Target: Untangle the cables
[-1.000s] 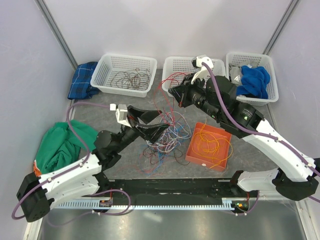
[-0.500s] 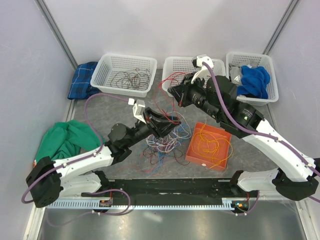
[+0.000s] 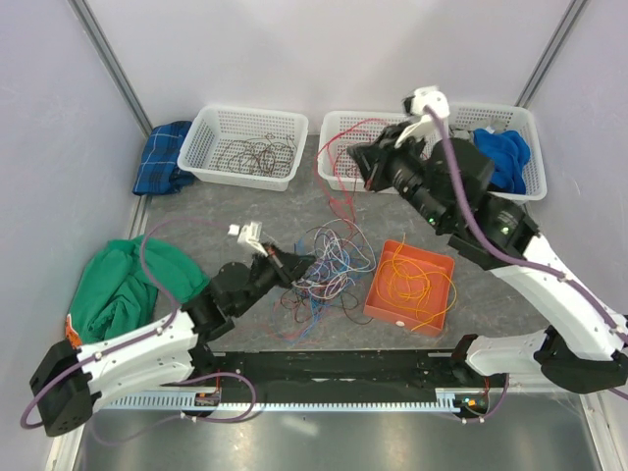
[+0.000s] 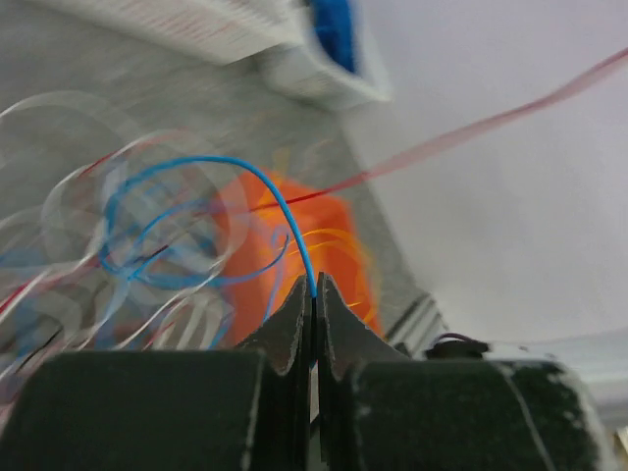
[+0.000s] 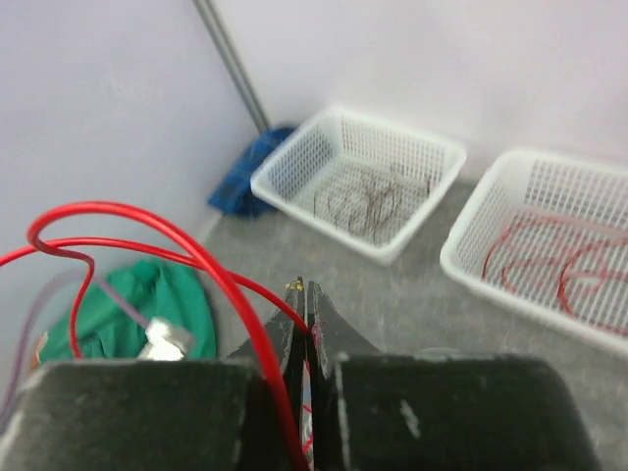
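The cables (image 3: 329,263) lie in a many-coloured tangle on the grey table, left of the orange tray. My left gripper (image 3: 297,265) hangs well above the tangle's left edge. In the left wrist view, the left gripper (image 4: 314,291) is shut on a thin blue cable (image 4: 226,169) that arcs up from its tips. My right gripper (image 3: 357,160) hangs high in front of the middle basket. The right wrist view has the right gripper (image 5: 307,297) shut on a red cable (image 5: 147,218). That red cable (image 3: 320,157) loops down towards the tangle.
Three white baskets line the back: the left one (image 3: 243,178) holds dark cables, the middle one (image 3: 329,132) red cables, the right one (image 3: 491,105) a blue cloth. An orange tray (image 3: 378,287) holds orange and yellow cables. A green cloth (image 3: 123,285) lies at the left.
My left gripper has gone from open to shut on the blue cable and drawn back to the near left. My right arm has risen and shifted right, drawing the red cable out.
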`<act>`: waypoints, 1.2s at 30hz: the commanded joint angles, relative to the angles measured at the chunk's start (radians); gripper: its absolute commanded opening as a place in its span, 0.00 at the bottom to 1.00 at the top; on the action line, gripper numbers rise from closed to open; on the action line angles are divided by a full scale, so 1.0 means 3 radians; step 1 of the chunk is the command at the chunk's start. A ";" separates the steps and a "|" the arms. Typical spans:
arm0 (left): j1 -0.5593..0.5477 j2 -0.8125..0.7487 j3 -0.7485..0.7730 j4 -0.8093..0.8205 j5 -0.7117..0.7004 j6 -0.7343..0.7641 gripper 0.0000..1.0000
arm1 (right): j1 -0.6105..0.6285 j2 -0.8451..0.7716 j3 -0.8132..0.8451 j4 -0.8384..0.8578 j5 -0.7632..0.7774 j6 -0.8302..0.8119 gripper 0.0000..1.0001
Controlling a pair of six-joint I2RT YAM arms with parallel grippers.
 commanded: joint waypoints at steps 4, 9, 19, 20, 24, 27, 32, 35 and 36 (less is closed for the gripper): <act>0.0006 -0.0998 -0.0815 -0.1724 -0.1396 -0.1321 0.02 | 0.0012 0.0079 0.0747 0.0181 0.0393 -0.0300 0.00; 0.0006 -0.1366 -0.0995 -0.2221 -0.1458 -0.1633 0.02 | 0.0006 0.0206 0.0854 0.0258 0.0689 -0.0397 0.00; 0.0006 -0.1300 -0.1435 -0.2028 -0.1049 -0.2017 0.02 | -0.0218 0.0717 0.1268 0.0580 0.1084 -0.0735 0.00; 0.0006 -0.1306 -0.1430 -0.1992 -0.0998 -0.1987 0.02 | -0.0315 0.0850 0.1294 0.0580 0.1084 -0.0730 0.00; 0.0006 -0.1377 -0.1415 -0.1925 -0.0905 -0.1731 0.02 | -0.0668 0.1193 0.1488 0.0509 0.0921 -0.0521 0.00; 0.0006 -0.1449 -0.1379 -0.1920 -0.0839 -0.1578 0.02 | -0.0959 0.1454 0.1688 0.0432 0.0747 -0.0291 0.00; 0.0006 -0.1556 -0.1384 -0.1915 -0.0767 -0.1434 0.02 | -0.1471 0.1847 0.1862 0.0406 0.0502 0.0057 0.00; 0.0006 -0.1581 -0.1399 -0.1945 -0.0777 -0.1347 0.03 | -0.1762 0.2037 0.1867 0.0391 0.0369 0.0354 0.00; 0.0001 -0.1582 -0.1399 -0.1956 -0.0783 -0.1337 0.03 | -0.1813 0.2093 0.1862 0.0391 0.0358 0.0425 0.00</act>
